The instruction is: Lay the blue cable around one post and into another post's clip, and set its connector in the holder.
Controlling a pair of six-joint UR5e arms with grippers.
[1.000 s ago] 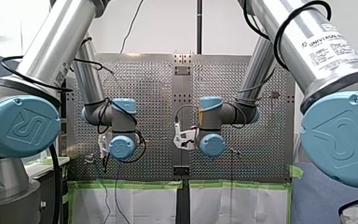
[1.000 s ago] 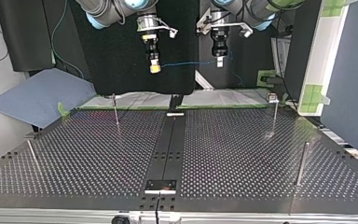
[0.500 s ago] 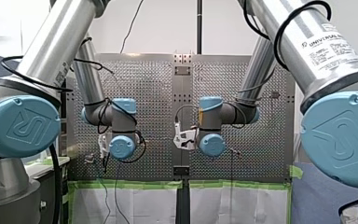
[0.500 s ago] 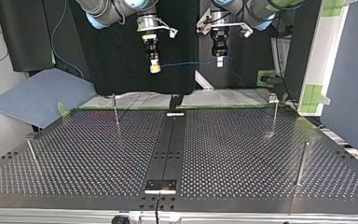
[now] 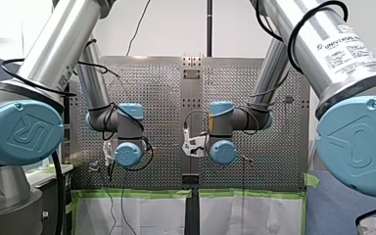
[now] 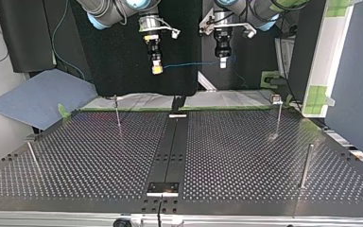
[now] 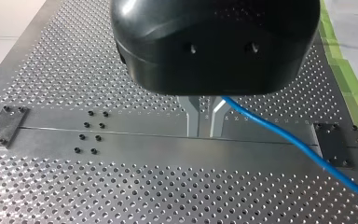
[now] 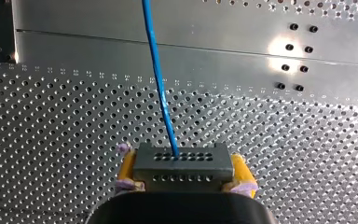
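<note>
Well above the table (image 7: 121, 186), the carry toward a post (image 6: 117, 112) likely goes best with both arms descending together, the blue cable (image 8: 161, 84) held just taut. My right gripper's (image 8: 184, 173) yellow pads (image 8: 127, 165) clamp the connector (image 8: 182, 161); the cable runs straight ahead to my left gripper (image 7: 204, 125), its 2 metal fingers (image 7: 192, 119) pinched on it.

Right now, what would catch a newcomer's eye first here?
The cable strung in mid-air, high above the table. My right gripper clamps the connector in yellow pads; my left gripper pinches the cable farther along. The posts below stand bare.
</note>
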